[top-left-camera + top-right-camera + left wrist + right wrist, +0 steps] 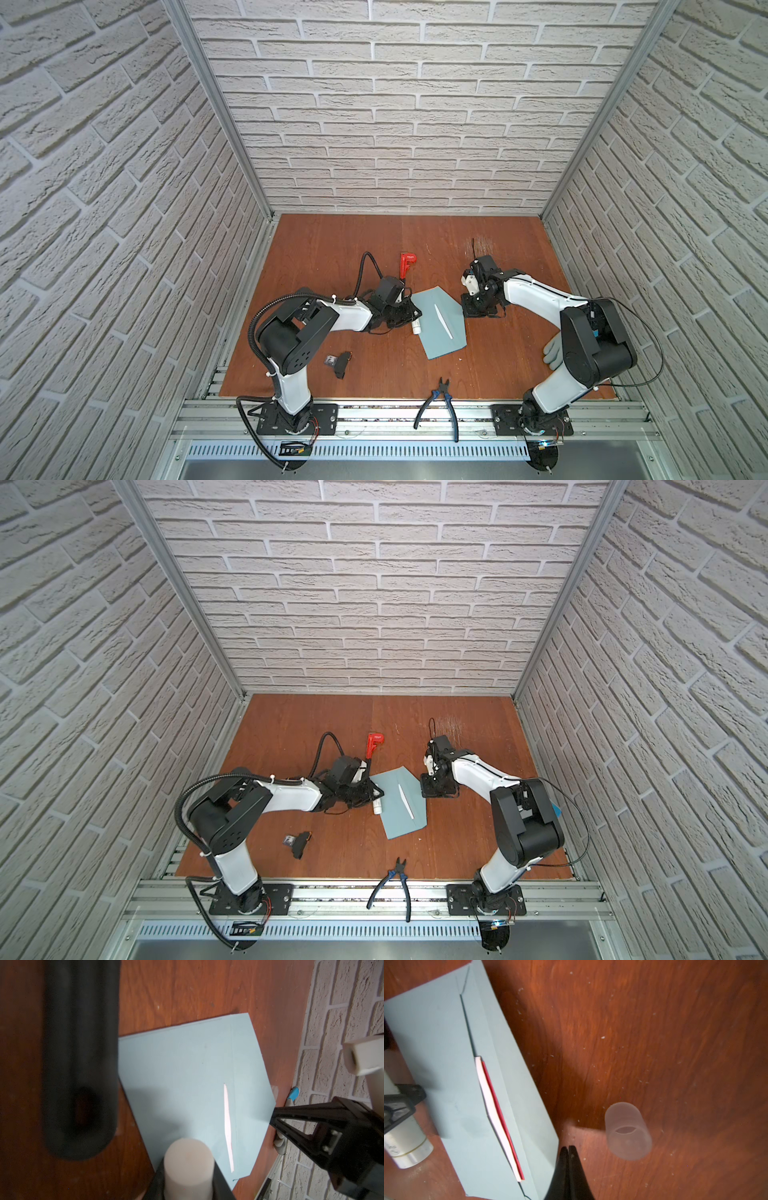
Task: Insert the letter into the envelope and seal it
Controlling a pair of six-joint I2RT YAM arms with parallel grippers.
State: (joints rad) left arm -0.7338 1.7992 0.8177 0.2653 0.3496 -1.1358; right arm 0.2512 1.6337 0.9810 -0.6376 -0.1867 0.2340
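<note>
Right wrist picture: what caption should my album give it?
Shut black right gripper beside a light blue paper envelope, white-and-red letter peeking out, frosted plastic cap on wooden table.

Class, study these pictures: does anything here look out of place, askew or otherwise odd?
Yes. The letter is not fully in: a white and red sliver pokes from the envelope opening. A clear cap lies loose beside the shut right hand.

The envelope [438,332] lies mid-worktop [332,249], the letter [443,321] tucked in it with one edge showing. The glue stick [416,327] sits at its left edge, the pliers [444,390] in front of it, a glove [553,353] to its right.
</note>
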